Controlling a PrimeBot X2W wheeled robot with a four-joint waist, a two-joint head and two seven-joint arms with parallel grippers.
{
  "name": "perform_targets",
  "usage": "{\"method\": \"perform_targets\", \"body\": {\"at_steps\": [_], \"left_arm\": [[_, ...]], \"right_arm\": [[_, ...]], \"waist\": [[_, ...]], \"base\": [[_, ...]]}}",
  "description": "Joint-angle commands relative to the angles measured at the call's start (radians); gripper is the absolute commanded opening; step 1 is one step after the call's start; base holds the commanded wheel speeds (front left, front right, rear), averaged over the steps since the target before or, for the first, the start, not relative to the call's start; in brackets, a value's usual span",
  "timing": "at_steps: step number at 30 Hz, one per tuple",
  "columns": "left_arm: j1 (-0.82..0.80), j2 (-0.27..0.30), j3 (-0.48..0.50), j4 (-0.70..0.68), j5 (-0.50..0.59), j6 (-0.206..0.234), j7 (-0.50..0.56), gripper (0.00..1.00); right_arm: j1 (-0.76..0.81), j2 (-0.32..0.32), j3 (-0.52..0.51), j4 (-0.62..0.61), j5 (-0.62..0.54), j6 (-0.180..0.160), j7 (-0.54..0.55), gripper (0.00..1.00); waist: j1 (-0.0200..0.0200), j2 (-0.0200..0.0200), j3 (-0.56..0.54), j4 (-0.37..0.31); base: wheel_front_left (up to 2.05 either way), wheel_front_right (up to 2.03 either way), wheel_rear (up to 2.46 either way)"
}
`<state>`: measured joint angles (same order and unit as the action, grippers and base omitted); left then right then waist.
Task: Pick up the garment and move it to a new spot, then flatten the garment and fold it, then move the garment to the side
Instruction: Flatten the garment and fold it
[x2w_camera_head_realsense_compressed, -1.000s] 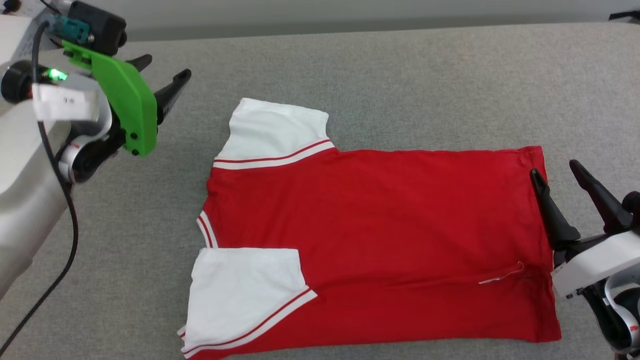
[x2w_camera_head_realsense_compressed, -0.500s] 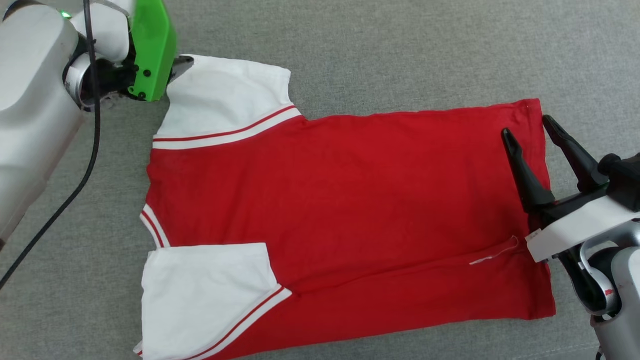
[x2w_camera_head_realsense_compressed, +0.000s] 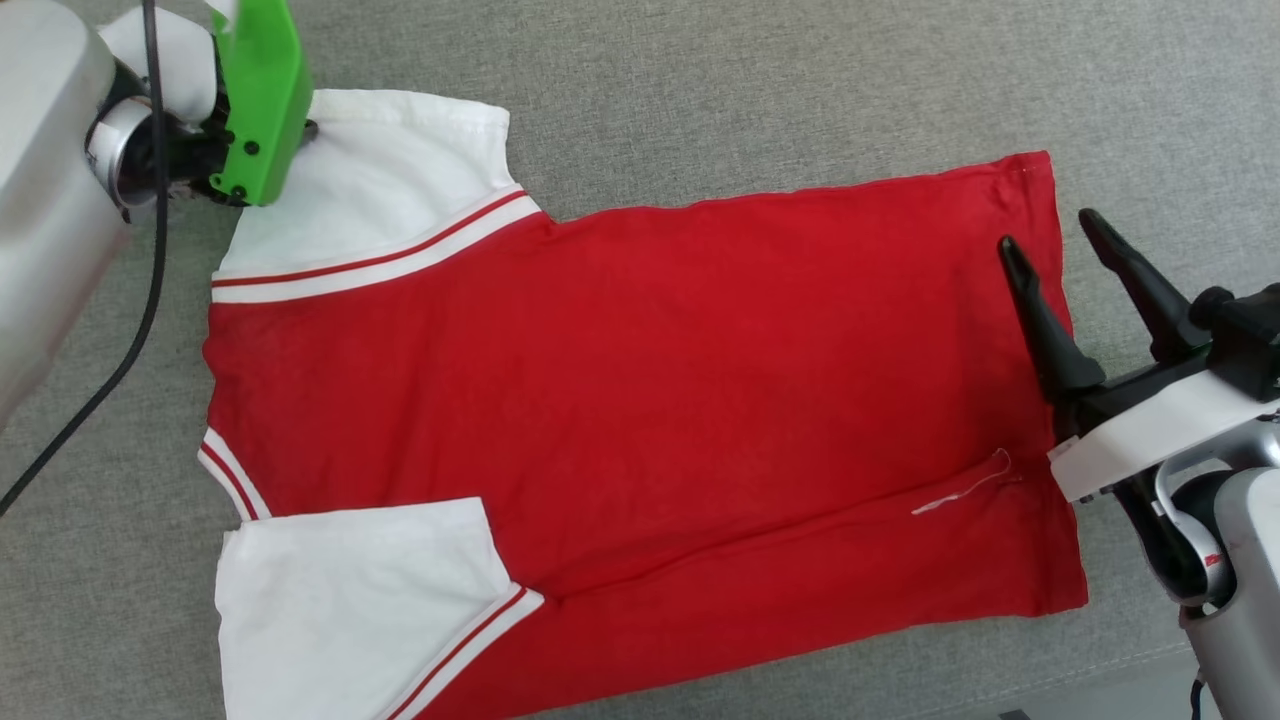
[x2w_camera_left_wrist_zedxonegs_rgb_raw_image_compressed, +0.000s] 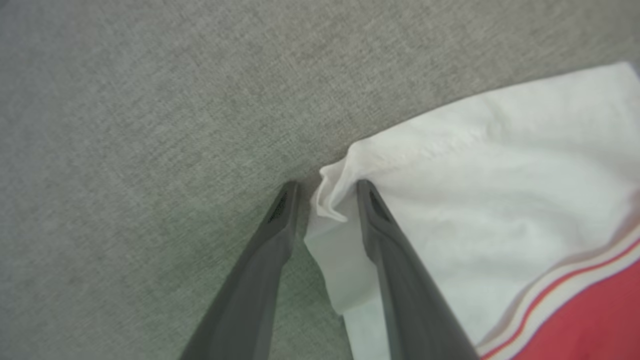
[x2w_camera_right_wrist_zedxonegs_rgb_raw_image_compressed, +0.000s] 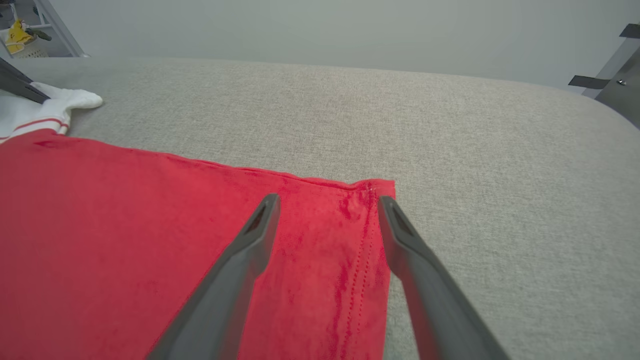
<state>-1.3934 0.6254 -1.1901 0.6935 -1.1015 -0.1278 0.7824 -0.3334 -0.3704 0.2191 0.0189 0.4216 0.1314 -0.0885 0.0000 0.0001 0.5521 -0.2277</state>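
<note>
The garment (x2w_camera_head_realsense_compressed: 620, 380) is a red T-shirt with white sleeves, lying flat on the grey table with its collar toward the left. My left gripper (x2w_camera_left_wrist_zedxonegs_rgb_raw_image_compressed: 325, 187) sits at the far white sleeve's (x2w_camera_left_wrist_zedxonegs_rgb_raw_image_compressed: 475, 190) outer corner. Its jaws are half narrowed around a bunched fold of that corner, with a small gap still showing beside one finger. In the head view a green mount (x2w_camera_head_realsense_compressed: 255, 100) covers those fingers. My right gripper (x2w_camera_head_realsense_compressed: 1049, 232) is open, its fingers straddling the red hem near the far right corner (x2w_camera_right_wrist_zedxonegs_rgb_raw_image_compressed: 367, 192).
The grey cloth-covered table (x2w_camera_head_realsense_compressed: 800, 90) extends beyond the shirt on all sides. A black cable (x2w_camera_head_realsense_compressed: 150, 300) hangs along my left arm. A white thread (x2w_camera_head_realsense_compressed: 960, 490) lies on the shirt near the hem. The table's far edge (x2w_camera_right_wrist_zedxonegs_rgb_raw_image_compressed: 350, 67) meets a pale wall.
The head camera has tilted down. My left gripper dropped from above the table to the far sleeve corner and its jaws narrowed around it. My right gripper stayed open at the hem.
</note>
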Motion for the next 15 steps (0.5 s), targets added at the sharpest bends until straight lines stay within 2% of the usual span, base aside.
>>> {"method": "perform_targets", "body": {"at_steps": [1,5,8,11,15], "left_arm": [[0.062,-0.012,-0.035,0.003,-0.01,-0.003,-0.005,0.0],[0.05,0.0,-0.038,-0.035,-0.018,-0.003,-0.081,0.0],[0.034,0.006,-0.04,-0.073,-0.015,-0.003,-0.159,0.0],[0.022,0.011,-0.051,-0.115,-0.003,-0.003,-0.208,0.0],[0.015,0.018,-0.065,-0.181,0.013,-0.003,-0.251,0.0]], "right_arm": [[-0.025,-0.006,-0.007,0.0,0.004,-0.001,-0.006,1.0],[-0.051,-0.042,-0.036,-0.005,0.003,-0.001,0.01,1.0],[-0.084,-0.104,-0.051,-0.008,0.019,-0.001,0.053,1.0],[-0.113,-0.181,-0.026,-0.012,0.064,-0.001,0.16,1.0],[-0.169,-0.295,0.034,-0.004,0.164,-0.001,0.363,1.0]], "waist": [[0.0,-0.0001,-0.013,0.007],[0.0,-0.0001,-0.047,0.03],[0.0,-0.0001,-0.078,0.055],[0.0,-0.0001,-0.105,0.078],[0.0,-0.0001,-0.131,0.107]], "base": [[0.0,0.0,0.0],[0.0,0.0,0.0],[0.0,0.0,0.0],[0.0,0.0,0.0],[0.0,0.0,0.0]]}}
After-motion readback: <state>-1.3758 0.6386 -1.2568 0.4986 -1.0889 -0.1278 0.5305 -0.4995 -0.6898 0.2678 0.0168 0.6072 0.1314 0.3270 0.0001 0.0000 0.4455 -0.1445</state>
